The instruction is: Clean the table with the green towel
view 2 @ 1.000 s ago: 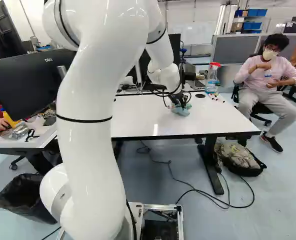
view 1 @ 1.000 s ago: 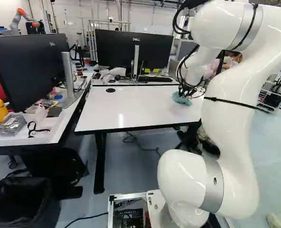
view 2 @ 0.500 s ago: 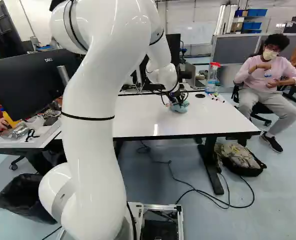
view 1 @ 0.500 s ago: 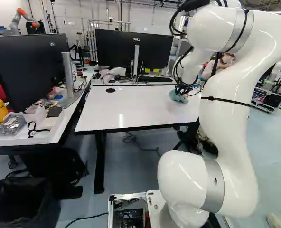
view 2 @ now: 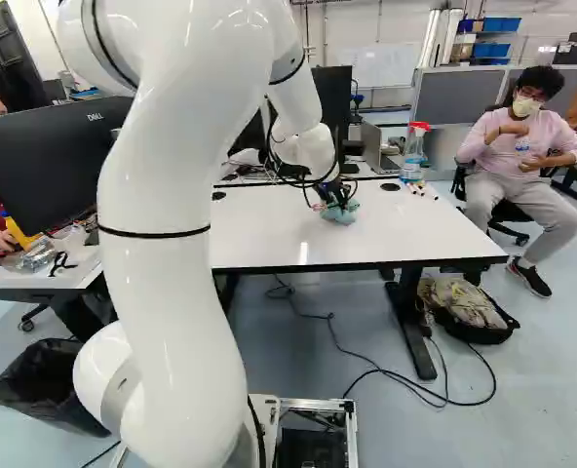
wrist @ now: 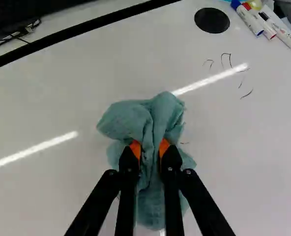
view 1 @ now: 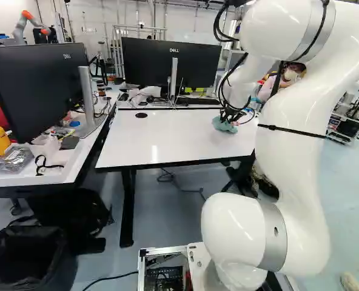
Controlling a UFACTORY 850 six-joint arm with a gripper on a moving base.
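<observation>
Right base view: on the white table (view 2: 415, 229), the black gripper (view 2: 337, 192) pinches the bunched green towel (view 2: 337, 214) from both sides, a spray bottle (view 2: 413, 156) at its two o'clock. Only the wrist view shows pen strokes (wrist: 230, 60), between one and two o'clock.

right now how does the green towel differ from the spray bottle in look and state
The green towel is a crumpled, low bundle of cloth, while the spray bottle stands upright and has a red-and-white head. The towel is pinched in the gripper; the bottle stands free of it, over near the markers.
</observation>
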